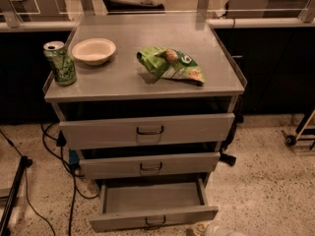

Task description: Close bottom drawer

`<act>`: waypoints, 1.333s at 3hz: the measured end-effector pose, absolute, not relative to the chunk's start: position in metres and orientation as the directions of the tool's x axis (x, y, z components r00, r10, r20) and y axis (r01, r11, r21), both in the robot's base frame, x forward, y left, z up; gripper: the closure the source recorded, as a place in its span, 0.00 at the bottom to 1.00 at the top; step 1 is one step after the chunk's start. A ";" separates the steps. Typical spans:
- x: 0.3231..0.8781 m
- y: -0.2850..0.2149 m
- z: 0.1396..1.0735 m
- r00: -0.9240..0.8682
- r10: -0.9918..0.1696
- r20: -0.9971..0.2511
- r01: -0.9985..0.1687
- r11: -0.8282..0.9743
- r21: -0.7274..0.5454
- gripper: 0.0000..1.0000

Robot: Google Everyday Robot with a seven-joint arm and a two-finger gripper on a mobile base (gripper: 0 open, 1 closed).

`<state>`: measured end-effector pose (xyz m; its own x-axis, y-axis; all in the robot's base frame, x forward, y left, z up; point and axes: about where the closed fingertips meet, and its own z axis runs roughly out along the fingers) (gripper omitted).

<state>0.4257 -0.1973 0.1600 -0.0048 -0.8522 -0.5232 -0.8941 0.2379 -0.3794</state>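
I have the bottom drawer (152, 199) pulled well out at 6 o'clock, below the middle drawer (113, 166) and top drawer (98, 131). The gripper (214, 228) sits at 5 o'clock on the frame's lower edge, just beside that drawer's front corner (only a pale sliver shows, so I cannot tell its state). A can (60, 63), bowl (93, 50) and chip bag (170, 64) rest on the cabinet top (118, 80).

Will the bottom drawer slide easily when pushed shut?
The bottom drawer looks empty, so it probably slides lightly. Its metal front seems stiff, so it should not flex under a push. It is pulled far out, so an off-centre push might skew it; aim near the handle. The gripper is at the view's bottom edge, right of the handle.
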 end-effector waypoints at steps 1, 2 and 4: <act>0.439 -0.187 0.157 0.049 -0.849 -0.526 -0.849 0.242 -0.470 1.00; 0.455 -0.174 0.157 0.105 -0.846 -0.523 -0.807 0.235 -0.542 1.00; 0.491 -0.149 0.153 0.188 -0.836 -0.515 -0.749 0.217 -0.626 1.00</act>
